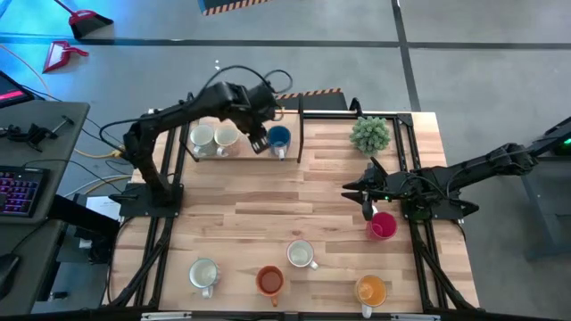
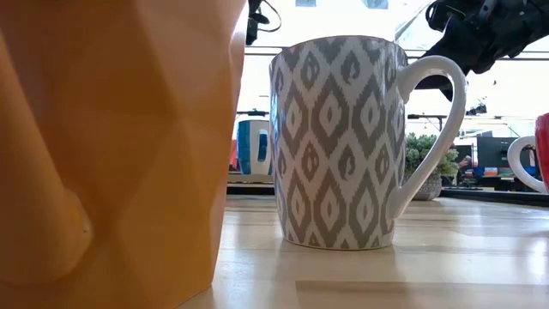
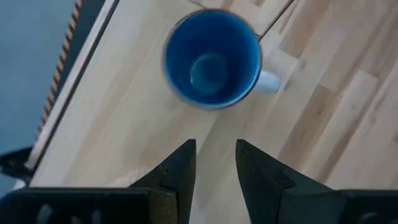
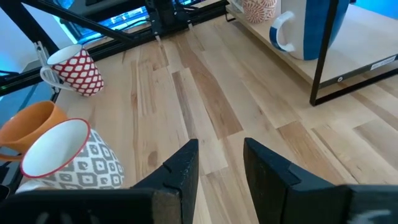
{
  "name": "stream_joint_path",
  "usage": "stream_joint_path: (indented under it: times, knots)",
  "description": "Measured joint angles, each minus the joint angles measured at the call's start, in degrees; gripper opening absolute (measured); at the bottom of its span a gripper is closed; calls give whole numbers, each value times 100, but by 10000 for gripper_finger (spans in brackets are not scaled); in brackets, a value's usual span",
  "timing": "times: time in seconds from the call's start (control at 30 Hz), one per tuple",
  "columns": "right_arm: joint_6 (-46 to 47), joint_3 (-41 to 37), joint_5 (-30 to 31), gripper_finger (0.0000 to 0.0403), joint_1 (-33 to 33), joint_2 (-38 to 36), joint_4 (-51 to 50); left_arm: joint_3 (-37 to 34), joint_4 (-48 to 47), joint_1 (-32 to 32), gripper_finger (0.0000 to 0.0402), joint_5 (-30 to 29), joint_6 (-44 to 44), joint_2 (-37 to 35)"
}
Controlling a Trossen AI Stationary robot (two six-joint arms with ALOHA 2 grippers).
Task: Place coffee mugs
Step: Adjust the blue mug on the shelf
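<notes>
Eight mugs on the table [image 1: 268, 201], counted from the high view. Three sit at the far left on a low shelf inside a black frame [image 1: 299, 134]: two white mugs side by side [image 1: 202, 137] [image 1: 227, 136] and the blue mug [image 1: 279, 138] to their right. One red mug [image 1: 382, 226] sits at mid right. Four line the near edge: a white mug [image 1: 204, 274] at left, a red-orange mug [image 1: 269, 281], a grey-patterned white mug [image 1: 302, 255] slightly farther back, and a yellow-orange mug [image 1: 371, 290] at right. One small green potted plant [image 1: 370, 134] stands at far right.

Left arm reaches from its base at the table's left edge up and over the shelf; left gripper [image 1: 260, 140] hangs just left of the blue mug. In the left wrist view the gripper [image 3: 215, 163] points down at the wood just short of the blue mug [image 3: 211, 59], fingers slightly apart, gripping nothing.

Right arm stretches in low from the right side; right gripper [image 1: 368, 207] sits just left of the red mug, not touching it. In the right wrist view its fingers [image 4: 180, 167] are parted with bare wood between them.
</notes>
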Motion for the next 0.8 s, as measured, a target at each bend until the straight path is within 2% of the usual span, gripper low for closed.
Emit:
stream_joint_path:
  times: [0.17, 0.4, 0.6, 0.8]
  knots:
    - [31, 0, -1, 108, 0, 1, -2, -2, 154, -307, 104, -145, 68, 421]
    - [149, 0, -231, 108, 0, 1, -45, -8, 266, -373, 104, -328, 886, 891]
    - [248, 0, -243, 108, 0, 0, -190, -8, 449, -370, 104, -660, 1771, 997]
    - [280, 0, -247, 108, 0, 1, -258, -8, 446, -315, 104, -470, 2276, 997]
